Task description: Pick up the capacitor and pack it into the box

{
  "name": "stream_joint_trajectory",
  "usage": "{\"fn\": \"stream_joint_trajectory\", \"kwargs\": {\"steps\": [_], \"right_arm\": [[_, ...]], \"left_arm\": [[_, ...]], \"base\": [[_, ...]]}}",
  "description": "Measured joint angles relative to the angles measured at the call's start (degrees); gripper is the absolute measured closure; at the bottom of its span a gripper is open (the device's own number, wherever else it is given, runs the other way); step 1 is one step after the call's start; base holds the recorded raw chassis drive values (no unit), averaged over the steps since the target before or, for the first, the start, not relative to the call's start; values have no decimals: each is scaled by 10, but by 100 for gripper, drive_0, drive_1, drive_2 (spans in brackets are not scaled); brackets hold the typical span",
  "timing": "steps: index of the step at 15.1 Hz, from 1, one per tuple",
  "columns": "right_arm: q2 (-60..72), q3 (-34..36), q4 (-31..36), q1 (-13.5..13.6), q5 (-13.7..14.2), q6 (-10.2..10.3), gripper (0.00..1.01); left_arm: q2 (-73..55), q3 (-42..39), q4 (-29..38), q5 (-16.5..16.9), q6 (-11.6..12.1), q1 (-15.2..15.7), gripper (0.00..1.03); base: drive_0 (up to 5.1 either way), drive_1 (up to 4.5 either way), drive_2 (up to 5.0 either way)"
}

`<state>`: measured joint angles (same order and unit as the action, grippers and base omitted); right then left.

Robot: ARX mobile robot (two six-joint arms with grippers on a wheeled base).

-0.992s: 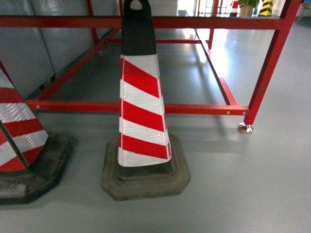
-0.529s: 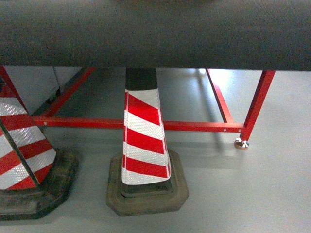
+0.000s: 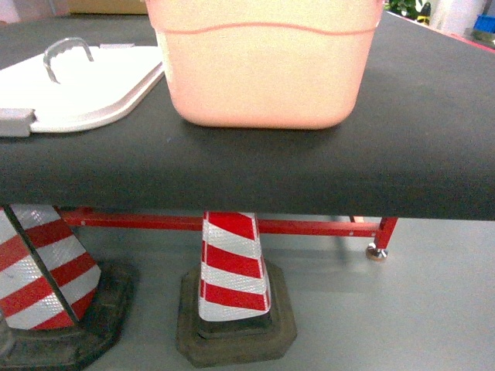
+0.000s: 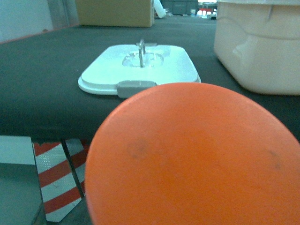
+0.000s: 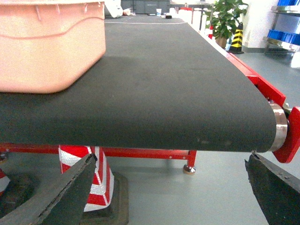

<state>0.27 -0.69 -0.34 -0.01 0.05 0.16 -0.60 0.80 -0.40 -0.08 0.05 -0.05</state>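
Observation:
The pale pink box (image 3: 263, 69) stands open on the black belt table (image 3: 325, 170), and it also shows in the left wrist view (image 4: 258, 47) and the right wrist view (image 5: 47, 47). Its white lid (image 3: 85, 85) with grey latch and handle lies flat to the left of it (image 4: 140, 68). Where the capacitor is I cannot tell. A large orange rounded surface (image 4: 197, 159) fills the lower left wrist view and hides the left jaws; what it is I cannot tell. My right gripper (image 5: 168, 197) is open and holds nothing. It is low in front of the table's near edge, with dark fingers (image 5: 51, 197) wide apart.
Two red-and-white striped cones (image 3: 232, 270) (image 3: 39, 270) stand on the grey floor under the table, before its red frame (image 3: 309, 225). A brown carton (image 4: 115, 11) sits at the table's far end. The belt ends at a roller (image 5: 279, 126) on the right.
The head view has risen from the cones and red frame under the table to the table top. The pink box and white lid have come into sight.

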Motion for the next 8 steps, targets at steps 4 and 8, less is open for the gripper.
{"fn": "stream_joint_trajectory", "kwargs": {"steps": [4, 8], "right_arm": [[0, 0, 0, 0, -1, -1, 3], [0, 0, 3, 0, -1, 0, 3]], "left_arm": [[0, 0, 0, 0, 0, 0, 59], [0, 0, 3, 1, 0, 0, 59]], "base": [[0, 0, 0], [0, 0, 0]]}}
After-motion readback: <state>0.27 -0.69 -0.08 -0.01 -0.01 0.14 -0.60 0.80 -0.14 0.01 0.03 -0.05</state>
